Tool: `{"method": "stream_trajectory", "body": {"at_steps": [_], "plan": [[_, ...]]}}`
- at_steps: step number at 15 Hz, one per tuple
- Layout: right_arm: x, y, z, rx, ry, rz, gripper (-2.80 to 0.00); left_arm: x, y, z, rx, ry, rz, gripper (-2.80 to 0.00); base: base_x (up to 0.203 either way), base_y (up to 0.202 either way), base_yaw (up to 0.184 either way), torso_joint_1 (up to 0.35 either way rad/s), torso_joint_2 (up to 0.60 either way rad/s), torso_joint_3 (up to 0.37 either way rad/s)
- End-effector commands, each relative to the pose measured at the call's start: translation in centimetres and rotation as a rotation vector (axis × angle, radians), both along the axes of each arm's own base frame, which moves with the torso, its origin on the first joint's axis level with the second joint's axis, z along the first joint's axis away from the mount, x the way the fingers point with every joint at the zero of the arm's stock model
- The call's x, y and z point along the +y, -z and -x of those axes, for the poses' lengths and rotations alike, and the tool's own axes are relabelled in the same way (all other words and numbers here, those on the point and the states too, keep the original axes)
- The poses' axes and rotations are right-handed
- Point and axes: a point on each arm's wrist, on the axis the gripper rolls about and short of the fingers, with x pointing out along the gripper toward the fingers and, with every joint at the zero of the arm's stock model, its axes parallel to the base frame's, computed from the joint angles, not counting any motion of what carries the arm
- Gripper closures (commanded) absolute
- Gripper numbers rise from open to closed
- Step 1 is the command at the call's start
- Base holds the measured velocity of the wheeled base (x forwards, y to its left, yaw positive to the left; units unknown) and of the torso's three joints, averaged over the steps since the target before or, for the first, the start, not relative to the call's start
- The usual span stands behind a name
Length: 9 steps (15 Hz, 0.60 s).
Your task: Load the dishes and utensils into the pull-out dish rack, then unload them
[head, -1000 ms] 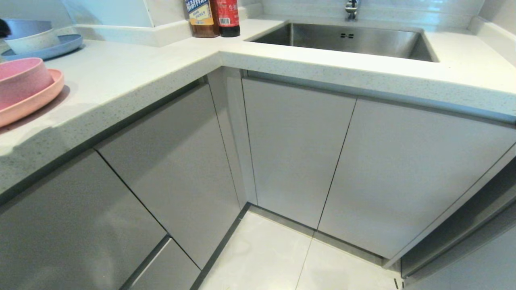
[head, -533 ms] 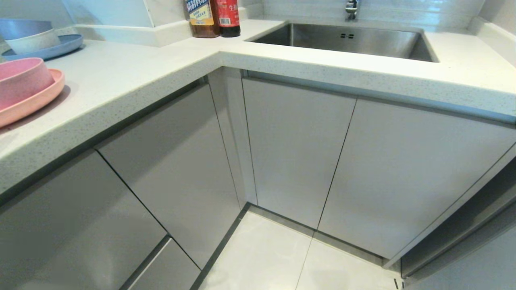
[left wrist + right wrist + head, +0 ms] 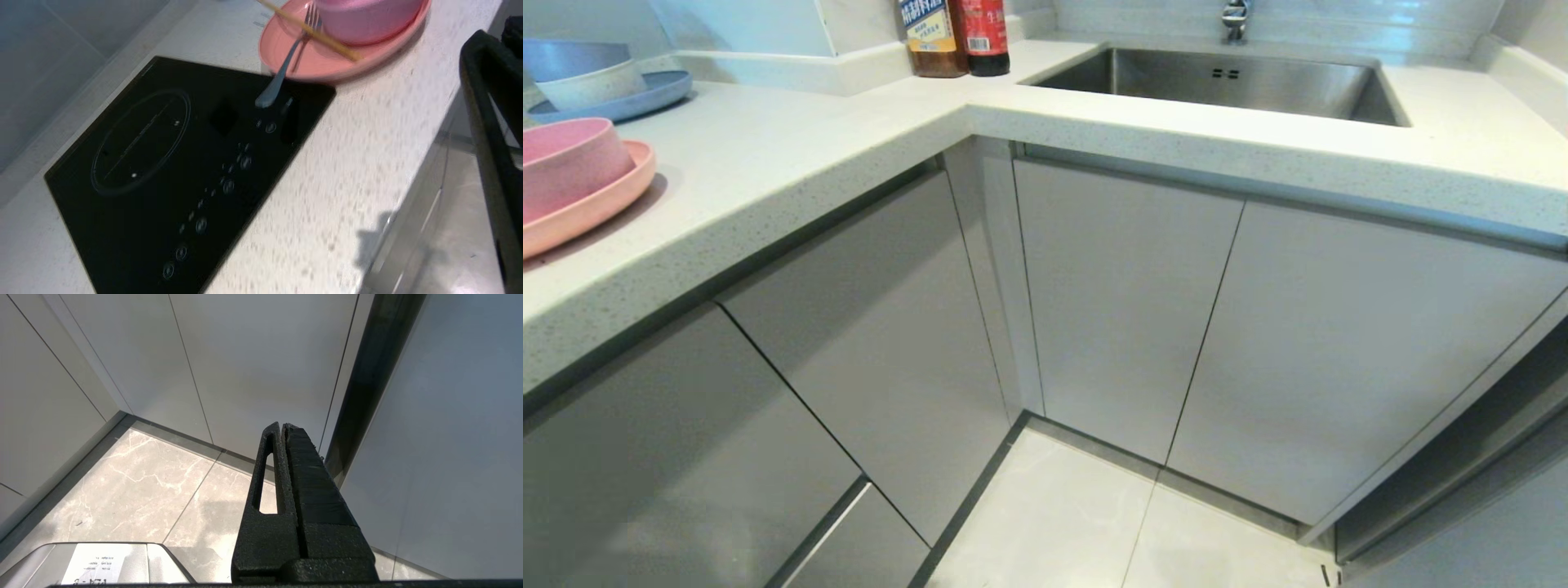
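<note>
While neither arm shows in the head view, the pink plate (image 3: 580, 214) sits on the white countertop (image 3: 768, 155) at the far left, with the pink bowl (image 3: 568, 163) resting in it. Behind them stands a blue plate (image 3: 645, 94) carrying stacked bowls (image 3: 580, 73), two bottles (image 3: 956, 37) stand in the corner, and the steel sink (image 3: 1225, 82) lies to the right. All cabinet fronts (image 3: 1119, 302) below are closed, so the pull-out dish rack is not visible.

The left wrist view adds what the head view misses: a silver fork (image 3: 286, 65) leans on the plate's rim with its handle end over a black induction hob (image 3: 175, 175), and the chopsticks (image 3: 314, 34) lie across the plate against the bowl. Only a dark edge of the left gripper (image 3: 490, 122) shows at the side, above the counter's edge; its fingers are pressed together and empty.

The right wrist view shows the right gripper (image 3: 282, 428) hanging low over the marbled floor tiles (image 3: 163, 490) beside the cabinets, its fingers pressed together on nothing.
</note>
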Motion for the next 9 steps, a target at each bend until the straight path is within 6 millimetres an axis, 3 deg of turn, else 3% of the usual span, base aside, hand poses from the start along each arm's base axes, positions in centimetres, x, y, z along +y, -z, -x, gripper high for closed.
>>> {"method": "stream_trajectory", "body": {"at_steps": [1,9], "plan": [[0.0,0.0,0.0,0.002,-0.001,0.0,0.0,0.1,2.8,2.1,-0.031,-0.011,-0.015,0.0,0.0,0.0,0.0,0.0,0.0,0.0],[0.0,0.0,0.0,0.002,0.0,0.0,0.0,-0.4,11.1,1.3,-0.047,0.028,-0.057,0.0,0.0,0.0,0.0,0.0,0.0,0.0]]}}
